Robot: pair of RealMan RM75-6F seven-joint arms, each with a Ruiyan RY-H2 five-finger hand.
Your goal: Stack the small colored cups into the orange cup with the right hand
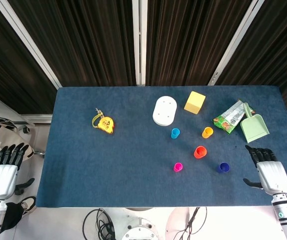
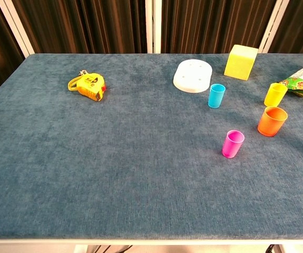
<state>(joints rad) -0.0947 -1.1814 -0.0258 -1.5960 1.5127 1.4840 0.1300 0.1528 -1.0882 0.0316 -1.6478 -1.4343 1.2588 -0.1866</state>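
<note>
Desk (image 1: 108, 165) covered in blue cloth, dark ribbed wall panels (image 1: 93, 40) behind, white frame posts (image 1: 139, 40), pale floor (image 1: 63, 220) below

You can see your left hand (image 1: 1, 170) and right hand (image 1: 269, 169) have black fingers, white backs and white wrists.

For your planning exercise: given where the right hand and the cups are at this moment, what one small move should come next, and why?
Probably move the right hand toward the dark blue cup. The hand is open, holds nothing and sits at the table's edge; that cup is the nearest to it, standing upright and apart from the orange cup, which has nothing in it.
</note>
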